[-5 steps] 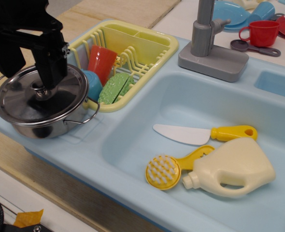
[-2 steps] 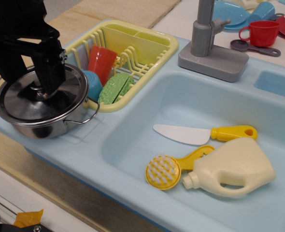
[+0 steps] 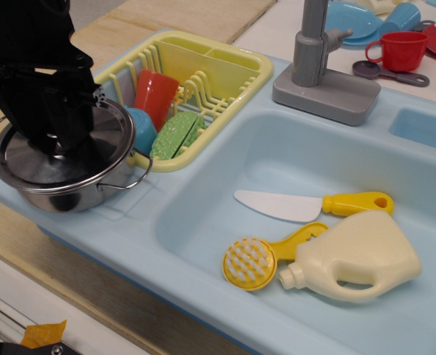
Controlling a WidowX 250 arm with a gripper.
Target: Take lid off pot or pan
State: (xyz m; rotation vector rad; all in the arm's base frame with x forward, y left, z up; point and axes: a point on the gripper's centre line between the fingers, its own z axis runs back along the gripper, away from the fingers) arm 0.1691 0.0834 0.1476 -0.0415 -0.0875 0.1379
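Note:
The shiny steel pot (image 3: 64, 198) stands on the light-blue counter at the left, one wire loop handle (image 3: 134, 181) facing the sink. The round steel lid (image 3: 22, 166) lies flat on it, closing it. My black gripper (image 3: 59, 142) is down on the middle of the lid and hides the central knob. The fingers are dark against the arm, so I cannot tell whether they are closed on the knob.
A yellow dish rack (image 3: 229, 70) behind the pot holds a red cup (image 3: 156, 95), a blue cup (image 3: 141, 127) and a green sponge (image 3: 175, 134). The sink basin (image 3: 314, 159) holds a knife (image 3: 277, 205), a brush (image 3: 249, 262) and a cream bottle (image 3: 360, 259). A grey faucet (image 3: 315, 63) stands behind.
My gripper has come down and shifted slightly left over the lid's centre, so the knob that showed before is now covered. Lid and pot have not moved.

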